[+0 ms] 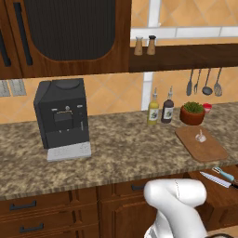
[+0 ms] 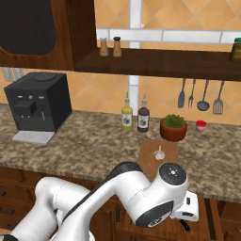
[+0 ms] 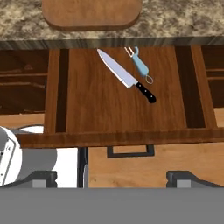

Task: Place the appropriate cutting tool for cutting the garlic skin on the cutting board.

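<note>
Knife point(image 3: 125, 75) lies in the open drawer point(image 3: 87, 100) ahead of the gripper point(image 3: 118, 177) (fingers apart, empty).

One knife point(image 3: 124, 75), one teal utensil point(image 3: 141, 65), one garlic bulb point(image 1: 201, 137), one cutting board point(image 1: 207, 149), two bottles point(image 1: 160, 110).

Three cameras cover one kitchen bench and the open drawer below it.

The left and right base views look forward and down from behind the arm, sharing the bench point(image 1: 121, 148), coffee machine point(image 1: 61, 111), bottles and cutting board point(image 1: 202, 144). The hand view looks steeply down from close above the open drawer point(image 3: 118, 96), with the board's near edge point(image 3: 92, 15) at its top.
</note>
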Robot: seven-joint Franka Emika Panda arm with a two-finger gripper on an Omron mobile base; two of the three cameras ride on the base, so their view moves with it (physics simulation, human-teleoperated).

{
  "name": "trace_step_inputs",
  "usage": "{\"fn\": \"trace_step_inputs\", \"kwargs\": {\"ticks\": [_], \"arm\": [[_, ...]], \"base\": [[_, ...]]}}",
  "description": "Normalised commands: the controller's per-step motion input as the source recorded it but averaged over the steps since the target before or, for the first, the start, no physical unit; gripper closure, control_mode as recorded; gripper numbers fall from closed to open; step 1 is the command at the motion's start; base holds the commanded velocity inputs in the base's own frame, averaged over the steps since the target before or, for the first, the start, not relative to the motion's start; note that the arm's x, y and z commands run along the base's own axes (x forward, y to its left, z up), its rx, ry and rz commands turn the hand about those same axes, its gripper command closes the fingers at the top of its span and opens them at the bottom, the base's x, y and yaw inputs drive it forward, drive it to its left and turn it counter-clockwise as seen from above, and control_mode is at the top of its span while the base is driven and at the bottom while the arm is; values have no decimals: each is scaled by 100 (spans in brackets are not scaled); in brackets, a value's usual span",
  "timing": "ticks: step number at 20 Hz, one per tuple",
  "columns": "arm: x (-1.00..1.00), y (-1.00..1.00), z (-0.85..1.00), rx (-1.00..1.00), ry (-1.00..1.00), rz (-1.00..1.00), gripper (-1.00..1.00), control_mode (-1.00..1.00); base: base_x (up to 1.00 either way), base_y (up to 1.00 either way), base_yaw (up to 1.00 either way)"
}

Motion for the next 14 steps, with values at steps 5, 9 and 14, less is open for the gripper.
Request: {"fn": "trace_step_inputs", "kwargs": {"ticks": [5, 9, 14], "arm": [[5, -55, -25, 2, 12, 0, -100, -100], [48, -19, -26, 2, 15, 0, -100, -100], [35, -5, -43, 1, 3, 0, -100, -100]], "base": [[0, 0, 0], [0, 0, 0], [0, 0, 0]]}}
